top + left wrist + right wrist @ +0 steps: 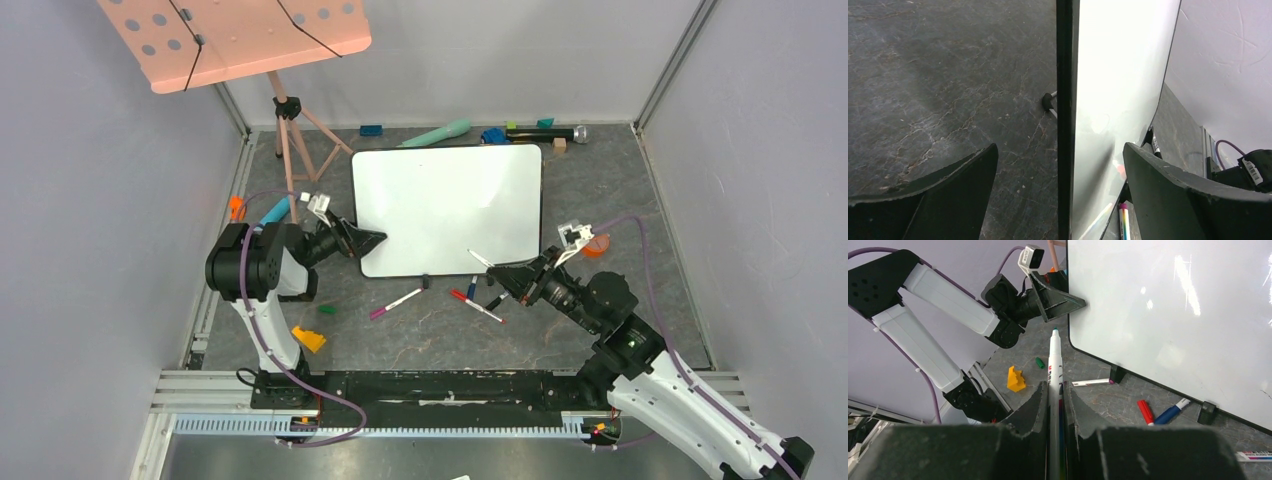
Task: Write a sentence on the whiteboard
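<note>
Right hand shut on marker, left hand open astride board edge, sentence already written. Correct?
Not the last part: the whiteboard is blank, as the top view shows. The right hand does grip the marker; the left hand straddles the edge, open.

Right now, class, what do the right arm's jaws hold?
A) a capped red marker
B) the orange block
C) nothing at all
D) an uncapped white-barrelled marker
D: in the right wrist view the right arm's jaws are shut on a white-barrelled marker, its bare tip pointing out past the corner of the blank whiteboard.
</note>
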`<control>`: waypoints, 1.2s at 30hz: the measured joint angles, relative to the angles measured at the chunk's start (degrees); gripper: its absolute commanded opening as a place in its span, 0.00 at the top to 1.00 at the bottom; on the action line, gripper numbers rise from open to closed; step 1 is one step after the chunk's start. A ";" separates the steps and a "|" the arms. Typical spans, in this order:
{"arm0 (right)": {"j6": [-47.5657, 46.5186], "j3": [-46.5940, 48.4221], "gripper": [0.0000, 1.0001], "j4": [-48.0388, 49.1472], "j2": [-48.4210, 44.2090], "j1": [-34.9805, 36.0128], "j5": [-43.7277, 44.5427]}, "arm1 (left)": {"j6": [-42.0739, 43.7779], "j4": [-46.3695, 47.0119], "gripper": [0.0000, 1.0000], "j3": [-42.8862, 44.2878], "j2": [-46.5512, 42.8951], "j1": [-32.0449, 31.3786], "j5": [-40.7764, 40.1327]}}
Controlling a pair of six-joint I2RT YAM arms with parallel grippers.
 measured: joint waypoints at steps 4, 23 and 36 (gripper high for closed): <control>-0.68 0.20 1.00 -1.42 0.22 0.00 0.33 | 0.42 0.04 0.00 -1.09 0.02 0.02 -0.44; -1.53 0.70 1.00 -2.32 -0.33 0.00 0.92 | 3.76 0.22 0.21 3.26 3.34 -3.04 1.25; -1.95 0.70 1.00 -2.91 -0.63 0.00 0.92 | 3.76 0.68 0.24 7.85 6.93 -3.52 6.95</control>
